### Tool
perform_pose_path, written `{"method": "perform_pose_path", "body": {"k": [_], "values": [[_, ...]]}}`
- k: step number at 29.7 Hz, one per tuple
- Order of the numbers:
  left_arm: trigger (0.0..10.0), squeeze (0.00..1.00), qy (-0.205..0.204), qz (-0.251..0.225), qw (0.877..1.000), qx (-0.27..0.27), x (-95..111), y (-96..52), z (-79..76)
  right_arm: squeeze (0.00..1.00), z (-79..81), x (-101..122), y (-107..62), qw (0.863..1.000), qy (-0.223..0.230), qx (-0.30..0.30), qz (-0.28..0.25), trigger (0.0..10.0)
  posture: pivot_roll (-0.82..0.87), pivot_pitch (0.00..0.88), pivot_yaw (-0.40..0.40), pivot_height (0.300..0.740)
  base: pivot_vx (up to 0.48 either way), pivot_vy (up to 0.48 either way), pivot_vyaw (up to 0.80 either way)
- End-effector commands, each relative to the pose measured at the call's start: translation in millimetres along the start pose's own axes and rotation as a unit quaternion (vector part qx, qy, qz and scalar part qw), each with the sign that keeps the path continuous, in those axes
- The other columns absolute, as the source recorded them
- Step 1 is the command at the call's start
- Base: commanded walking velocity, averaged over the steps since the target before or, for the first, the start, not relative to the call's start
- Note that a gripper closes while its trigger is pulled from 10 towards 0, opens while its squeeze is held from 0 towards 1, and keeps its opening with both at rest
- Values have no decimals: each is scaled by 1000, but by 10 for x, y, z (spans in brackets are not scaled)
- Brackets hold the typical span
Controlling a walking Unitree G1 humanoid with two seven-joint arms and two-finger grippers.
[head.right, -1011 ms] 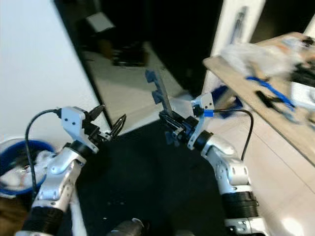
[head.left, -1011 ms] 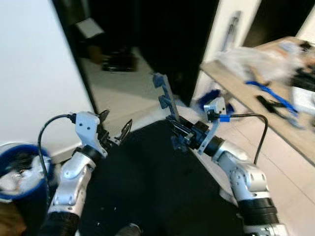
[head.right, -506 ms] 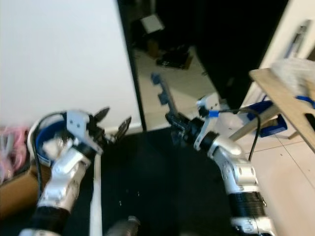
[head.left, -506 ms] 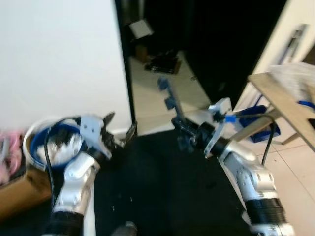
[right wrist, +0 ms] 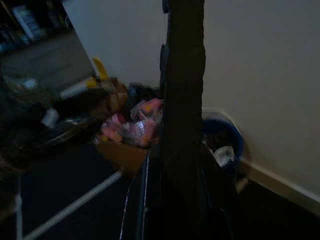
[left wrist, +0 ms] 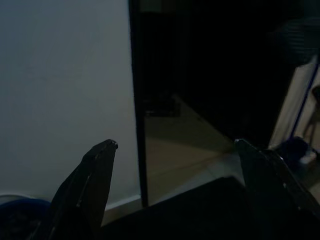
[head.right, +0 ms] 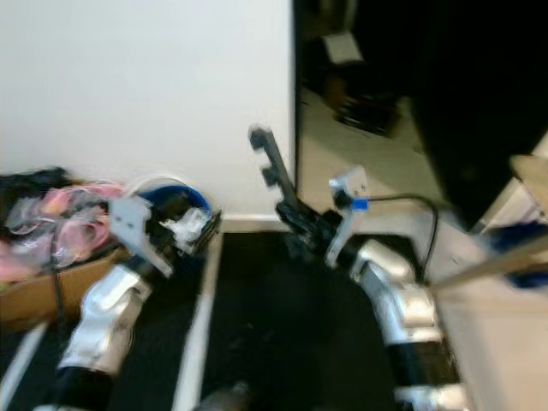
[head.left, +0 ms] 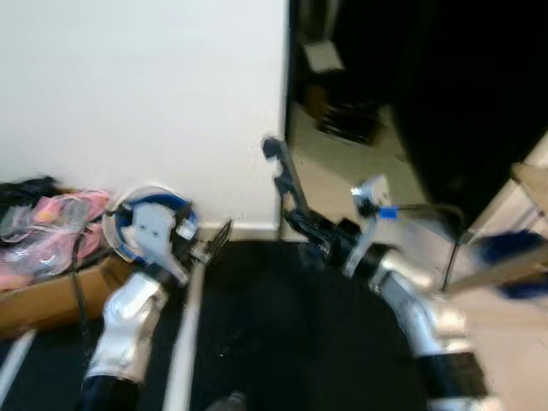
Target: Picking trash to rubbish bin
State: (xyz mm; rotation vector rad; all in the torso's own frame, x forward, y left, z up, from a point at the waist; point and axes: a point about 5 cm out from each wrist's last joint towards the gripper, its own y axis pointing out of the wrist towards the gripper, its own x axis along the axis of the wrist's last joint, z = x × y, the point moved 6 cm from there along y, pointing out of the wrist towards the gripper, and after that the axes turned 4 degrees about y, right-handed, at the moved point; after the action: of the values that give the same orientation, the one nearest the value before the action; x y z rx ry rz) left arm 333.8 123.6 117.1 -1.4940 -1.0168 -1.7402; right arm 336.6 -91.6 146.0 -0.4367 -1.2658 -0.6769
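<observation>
Near the lower centre, the right gripper [head.left: 310,235] is clamped on a long dark blue piece of trash [head.left: 282,175] that stands up tall. I think it could hit the wall corner or slip when it is swung, because it is long and held only at its low end. At lower left, the left gripper [head.left: 205,248] is raised, fingers wide apart and empty. Further, at middle left against the wall, sits the blue rubbish bin [head.right: 184,195], beside a cardboard box [head.left: 43,295].
</observation>
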Motion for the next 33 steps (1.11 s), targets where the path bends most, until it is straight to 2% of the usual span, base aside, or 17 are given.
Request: {"method": "perform_pose_path", "body": {"k": [1,23,33], "values": [[10000,0,0,9,1000,7,-49,-60,46,0,30,14,19,1000,0,5,-3,10000,19,0,3,740,0,0,775],[10000,0,3,8,1000,4,-40,-45,21,0,31,10,12,1000,-4,7,0,10000,19,0,4,740,0,0,775],[10000,0,11,11,1000,22,-45,-50,109,0,27,6,11,1000,-4,6,1,10000,19,0,4,740,0,0,775]]}}
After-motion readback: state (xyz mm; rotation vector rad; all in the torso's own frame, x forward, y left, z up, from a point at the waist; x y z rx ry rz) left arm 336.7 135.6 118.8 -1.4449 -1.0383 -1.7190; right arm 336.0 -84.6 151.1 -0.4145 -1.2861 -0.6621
